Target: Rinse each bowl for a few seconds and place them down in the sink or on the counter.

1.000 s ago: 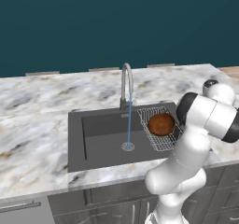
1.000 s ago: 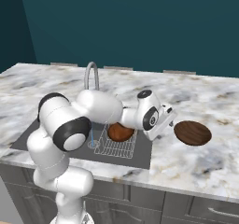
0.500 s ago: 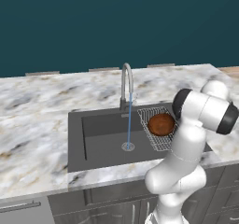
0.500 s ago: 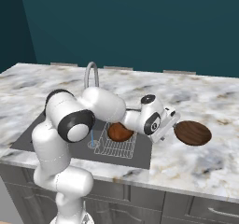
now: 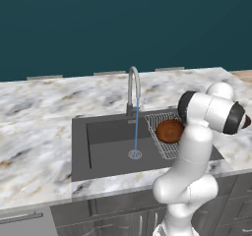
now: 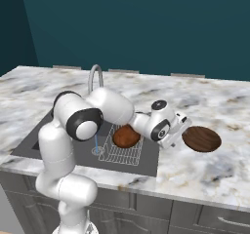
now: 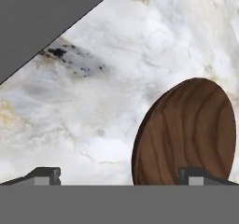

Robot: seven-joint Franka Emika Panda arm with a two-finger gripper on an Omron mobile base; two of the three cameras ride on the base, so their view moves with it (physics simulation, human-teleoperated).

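Observation:
One dark brown bowl [image 6: 201,139] lies on the counter [image 6: 215,106] to the right of the sink [image 6: 58,130]. My gripper [image 6: 181,129] hovers just left of it, open, with nothing between the fingers. In the hand view this bowl [image 7: 186,132] is at the lower right, and the right fingertip [image 7: 196,175] stands in front of its near rim. The gripper [image 7: 120,176] spans bare marble and the bowl's left part. A second bowl [image 5: 170,131] [image 6: 127,136] rests in the wire rack [image 5: 165,149] inside the sink [image 5: 106,149].
The curved silver faucet [image 5: 133,85] runs a thin stream of water [image 5: 136,127] down to the drain [image 5: 135,154]. The sink's dark edge [image 7: 37,17] crosses the top left of the hand view. Marble counter [image 5: 34,117] stretches wide on both sides.
The hand has moved right, away from the sink and closer to the bowl on the counter. The jaws stayed open. Both bowls have kept their places.

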